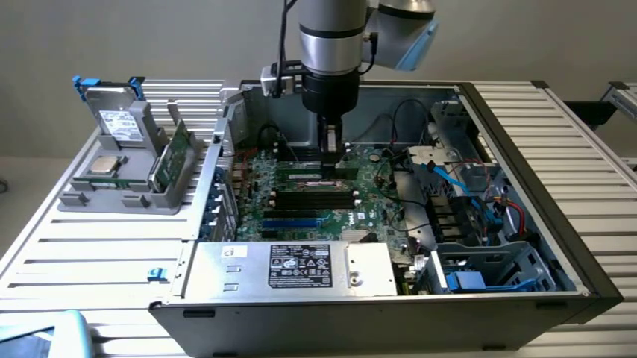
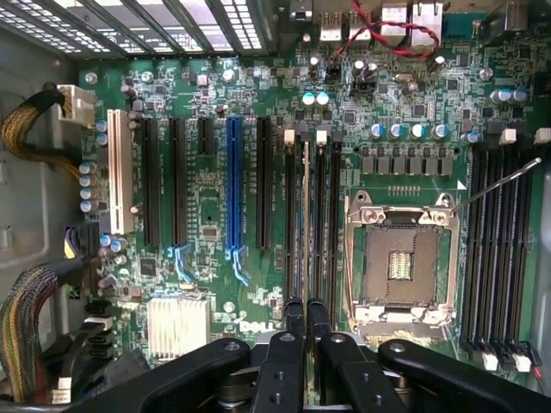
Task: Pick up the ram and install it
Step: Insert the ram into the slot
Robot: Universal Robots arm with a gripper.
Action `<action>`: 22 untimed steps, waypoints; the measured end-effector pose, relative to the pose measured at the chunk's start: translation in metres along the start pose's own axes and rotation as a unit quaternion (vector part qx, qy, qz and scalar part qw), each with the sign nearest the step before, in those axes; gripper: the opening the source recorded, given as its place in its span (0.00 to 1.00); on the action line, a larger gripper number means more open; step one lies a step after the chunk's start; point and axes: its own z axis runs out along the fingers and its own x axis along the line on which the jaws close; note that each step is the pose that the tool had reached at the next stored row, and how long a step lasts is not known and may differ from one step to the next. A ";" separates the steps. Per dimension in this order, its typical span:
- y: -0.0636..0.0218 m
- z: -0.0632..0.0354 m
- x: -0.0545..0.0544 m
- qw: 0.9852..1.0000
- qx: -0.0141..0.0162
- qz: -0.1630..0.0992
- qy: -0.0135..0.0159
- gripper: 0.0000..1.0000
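Claw (image 2: 306, 308) fingers were pressed together on the ram (image 2: 306, 215), pinching its thin upper edge. The stick stood on edge, lined up along one of the black memory slots (image 2: 332, 215) on the motherboard (image 2: 207, 198), and looked to be held clear above that slot. That upright hold probably kept its contact edge aimed straight down. Both sat inside the open computer case (image 1: 398, 321), which lay across the middle of the slatted table (image 1: 100, 261). Toward the table's edge on the exterior view's left, a grey holder (image 1: 119, 200) carried a silver processor chip (image 1: 104, 165) and a wider green card (image 1: 176, 153).
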 end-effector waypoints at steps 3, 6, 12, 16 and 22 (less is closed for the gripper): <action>0.0003 0.0041 0.000 1.000 0.000 0.000 0.000 0.14; 0.0005 0.0077 0.002 1.000 0.000 0.000 0.000 0.14; 0.0007 0.0145 0.004 1.000 0.000 0.000 0.005 0.14; 0.0011 0.0207 0.003 1.000 0.000 0.000 0.007 0.14; 0.0016 0.0310 0.003 1.000 0.001 0.000 0.007 0.14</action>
